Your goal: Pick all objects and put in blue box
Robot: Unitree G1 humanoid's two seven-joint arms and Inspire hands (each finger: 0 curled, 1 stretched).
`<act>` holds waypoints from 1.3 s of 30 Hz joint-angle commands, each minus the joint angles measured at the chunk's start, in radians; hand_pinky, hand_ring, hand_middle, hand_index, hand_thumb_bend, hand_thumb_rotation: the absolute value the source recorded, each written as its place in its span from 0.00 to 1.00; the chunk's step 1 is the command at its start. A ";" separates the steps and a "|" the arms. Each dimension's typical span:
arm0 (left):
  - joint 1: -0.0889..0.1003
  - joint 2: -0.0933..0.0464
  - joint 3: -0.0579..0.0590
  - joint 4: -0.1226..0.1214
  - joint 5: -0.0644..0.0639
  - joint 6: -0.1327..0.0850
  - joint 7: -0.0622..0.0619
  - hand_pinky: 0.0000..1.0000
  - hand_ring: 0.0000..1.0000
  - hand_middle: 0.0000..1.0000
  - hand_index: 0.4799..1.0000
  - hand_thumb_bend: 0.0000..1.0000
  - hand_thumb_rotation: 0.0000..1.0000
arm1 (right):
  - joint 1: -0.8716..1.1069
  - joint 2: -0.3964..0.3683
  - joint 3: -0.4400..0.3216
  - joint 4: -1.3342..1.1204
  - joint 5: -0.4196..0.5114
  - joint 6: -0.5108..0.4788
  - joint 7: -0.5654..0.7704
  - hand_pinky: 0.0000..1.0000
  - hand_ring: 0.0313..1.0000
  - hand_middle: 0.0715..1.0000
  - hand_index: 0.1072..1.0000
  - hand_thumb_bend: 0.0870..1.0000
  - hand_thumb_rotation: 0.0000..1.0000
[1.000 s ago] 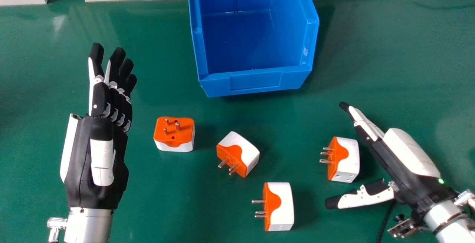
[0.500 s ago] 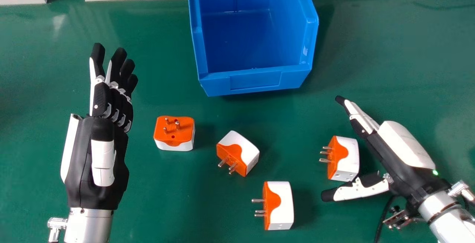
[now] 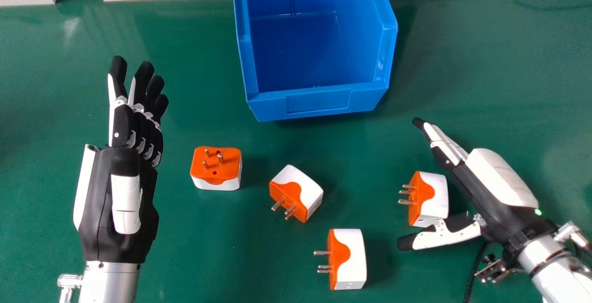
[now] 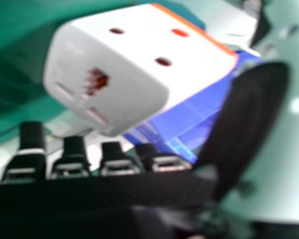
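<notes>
While the blue box [image 3: 319, 103] stands beyond four adapters [image 3: 350, 259], the left hand [image 3: 127, 125] and right hand [image 3: 502, 180] are fully outstretched, holding nothing.

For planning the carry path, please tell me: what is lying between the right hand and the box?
Between the right hand and the box is a bare stretch of green table; the head view shows it.
</notes>
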 commanded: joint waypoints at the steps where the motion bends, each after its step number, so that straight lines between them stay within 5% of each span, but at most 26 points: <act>1: 0.003 0.002 -0.002 -0.025 -0.006 -0.010 -0.006 1.00 0.99 1.00 1.00 0.94 0.95 | -0.018 0.003 -0.001 -0.002 0.012 -0.006 -0.001 0.84 0.96 1.00 1.00 1.00 0.39; 26: 0.003 -0.001 -0.003 -0.029 -0.005 -0.011 -0.006 1.00 0.99 1.00 1.00 0.93 0.95 | -0.017 -0.016 0.013 -0.020 -0.015 0.027 -0.005 0.85 0.97 1.00 1.00 1.00 0.36; 39: 0.003 -0.002 -0.007 -0.033 -0.004 -0.005 -0.002 1.00 0.99 1.00 1.00 0.94 0.95 | -0.035 -0.042 0.047 -0.036 -0.091 0.075 -0.058 0.85 0.96 1.00 1.00 1.00 0.19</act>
